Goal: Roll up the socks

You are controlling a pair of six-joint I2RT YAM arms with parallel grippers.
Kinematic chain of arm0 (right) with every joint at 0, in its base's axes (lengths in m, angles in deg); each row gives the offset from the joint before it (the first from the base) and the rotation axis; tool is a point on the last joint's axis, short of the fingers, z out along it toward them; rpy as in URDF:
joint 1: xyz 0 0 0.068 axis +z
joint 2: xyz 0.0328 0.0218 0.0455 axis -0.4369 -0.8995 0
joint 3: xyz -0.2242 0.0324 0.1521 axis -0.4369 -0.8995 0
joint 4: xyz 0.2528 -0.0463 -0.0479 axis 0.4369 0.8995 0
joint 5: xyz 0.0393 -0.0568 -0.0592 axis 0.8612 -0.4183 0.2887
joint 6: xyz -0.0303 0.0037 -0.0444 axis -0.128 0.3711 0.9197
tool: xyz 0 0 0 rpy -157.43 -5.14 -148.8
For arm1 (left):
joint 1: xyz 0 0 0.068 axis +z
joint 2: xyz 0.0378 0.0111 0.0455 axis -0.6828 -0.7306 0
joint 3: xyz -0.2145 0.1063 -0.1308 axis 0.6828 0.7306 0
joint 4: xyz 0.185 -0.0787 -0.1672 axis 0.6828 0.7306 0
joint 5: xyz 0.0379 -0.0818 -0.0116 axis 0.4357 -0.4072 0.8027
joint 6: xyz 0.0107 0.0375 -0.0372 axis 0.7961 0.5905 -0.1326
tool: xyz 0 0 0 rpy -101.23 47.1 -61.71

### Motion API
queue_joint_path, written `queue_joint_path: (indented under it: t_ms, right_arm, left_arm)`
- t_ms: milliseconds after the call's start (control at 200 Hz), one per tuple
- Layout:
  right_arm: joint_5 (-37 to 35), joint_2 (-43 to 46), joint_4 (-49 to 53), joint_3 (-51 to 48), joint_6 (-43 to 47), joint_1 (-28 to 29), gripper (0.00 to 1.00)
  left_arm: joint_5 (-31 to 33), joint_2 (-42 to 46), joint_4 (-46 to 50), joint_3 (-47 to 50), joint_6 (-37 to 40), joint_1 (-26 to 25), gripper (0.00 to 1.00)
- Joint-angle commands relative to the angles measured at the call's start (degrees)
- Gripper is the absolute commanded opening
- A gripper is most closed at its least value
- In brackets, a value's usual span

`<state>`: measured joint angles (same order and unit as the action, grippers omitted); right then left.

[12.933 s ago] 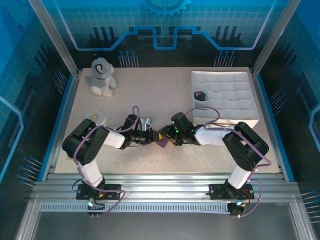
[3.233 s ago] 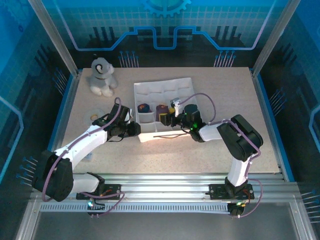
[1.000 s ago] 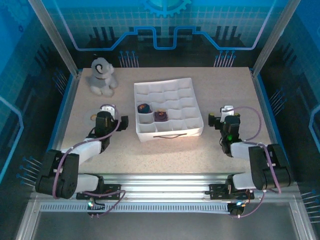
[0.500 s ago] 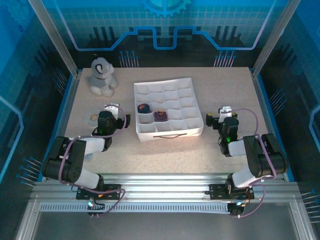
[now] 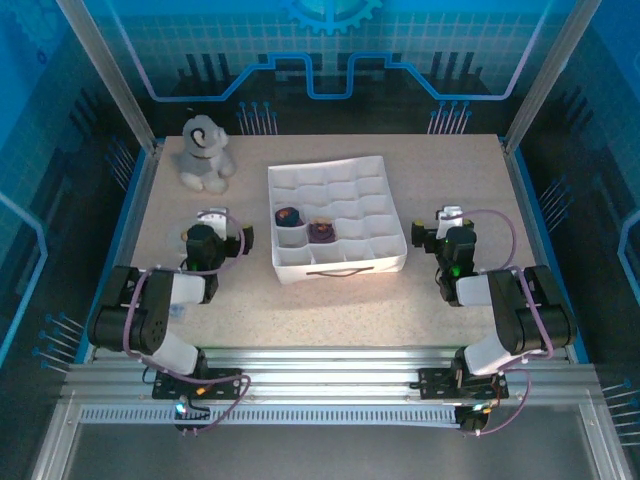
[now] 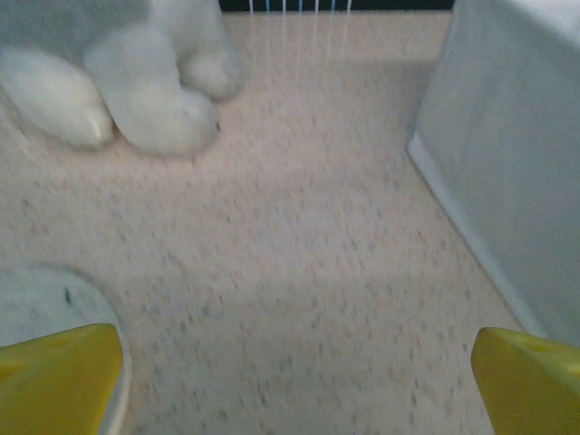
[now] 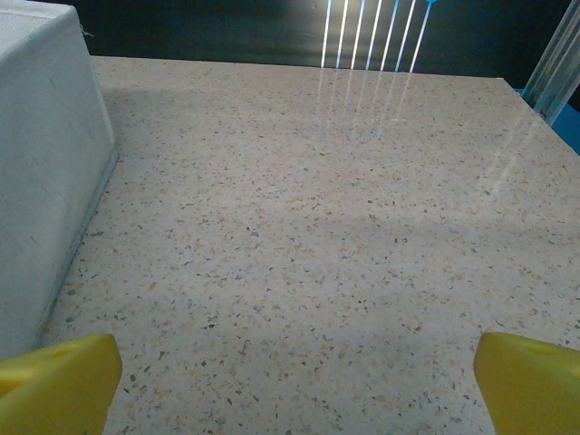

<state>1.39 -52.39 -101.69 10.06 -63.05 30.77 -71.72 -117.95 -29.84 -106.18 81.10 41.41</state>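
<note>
Noting the socks (image 5: 321, 231) sit as two compact bundles in neighbouring cells of the white tray (image 5: 345, 266), toward its 8 o'clock corner. Left gripper (image 5: 213, 216) and right gripper (image 5: 449, 215) flank the tray, jaws spread wide, holding nothing. Bundles lie at 3 o'clock from the left gripper, which we judge nearer. We see no clear long axis.

No readable text, labels or numbers anywhere
</note>
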Motion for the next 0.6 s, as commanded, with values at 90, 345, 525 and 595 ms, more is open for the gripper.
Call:
queue_joint_path:
  t_ms: [90,345,525,595]
  right_arm:
    - [-1.1,-0.5,-0.5,0.8,0.7,0.3,1.00]
    - [-1.2,-0.5,-0.5,0.7,0.7,0.4,1.00]
    - [-1.1,-0.5,-0.5,0.8,0.7,0.3,1.00]
    - [-1.0,-0.5,-0.5,0.8,0.7,0.3,1.00]
  left_arm:
    - [-1.5,-0.5,-4.0,-0.8,-1.6,0.5,0.99]
    - [-1.3,-0.6,-4.2,-0.8,-1.6,0.5,0.99]
    - [-1.4,-0.6,-4.1,-0.8,-1.6,0.5,0.99]
    - [-1.5,-0.6,-4.0,-0.9,-1.6,0.5,0.99]
